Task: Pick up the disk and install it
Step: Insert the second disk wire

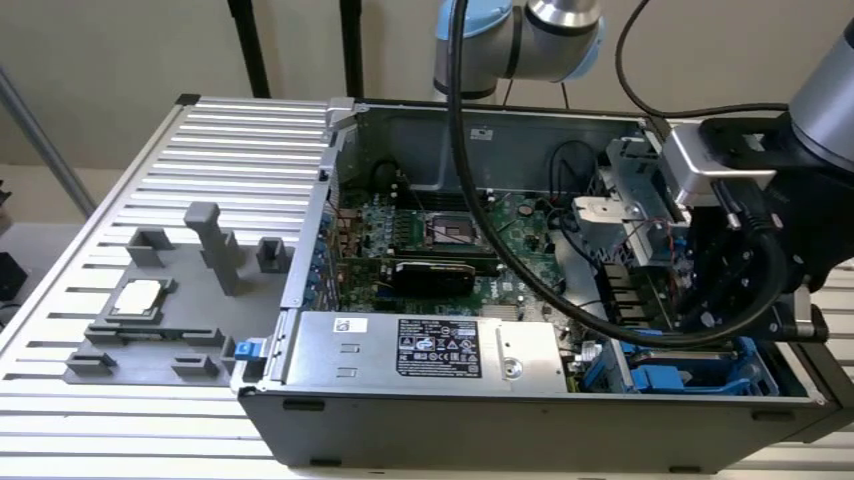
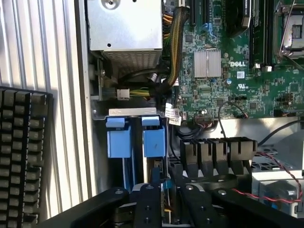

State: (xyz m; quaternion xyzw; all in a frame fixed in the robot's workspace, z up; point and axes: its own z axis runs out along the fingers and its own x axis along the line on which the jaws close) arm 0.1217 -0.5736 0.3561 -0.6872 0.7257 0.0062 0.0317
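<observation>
- The gripper (image 2: 166, 191) is open: its two black fingers (image 2: 147, 206) stand apart with a thin slab visible between them, not pinched.
- That slab is the disk (image 2: 165, 202), seen edge-on. Only a narrow strip of it shows, dark with a greenish-gold band and a small bit of blue plastic at its upper end. Its label and flat faces cannot be made out.
- In the exterior view, the gripper hovers over the open computer case (image 1: 534, 420), just past the end of the silver power supply (image 1: 414, 345) towards the exterior view's right.
- The disk is in the drive bay next to the power supply, partly down in a slot. How deep it sits cannot be told.
- Two blue caddy tabs (image 2: 118, 140) lie side by side in that bay, between the power supply and the gripper. The disk lines up with the tab that is further from the case wall.
- A bundle of yellow and black cables (image 2: 173, 52) runs from the power supply beside the bay.
- The green motherboard (image 2: 237, 80) lies beyond the power supply, deeper in the case, and carries a small silver heatsink (image 2: 207, 64).
- Outside the case, well apart from the power supply towards the exterior view's left, a grey fixture (image 1: 174, 330) holds a square silver chip (image 1: 140, 297).
</observation>
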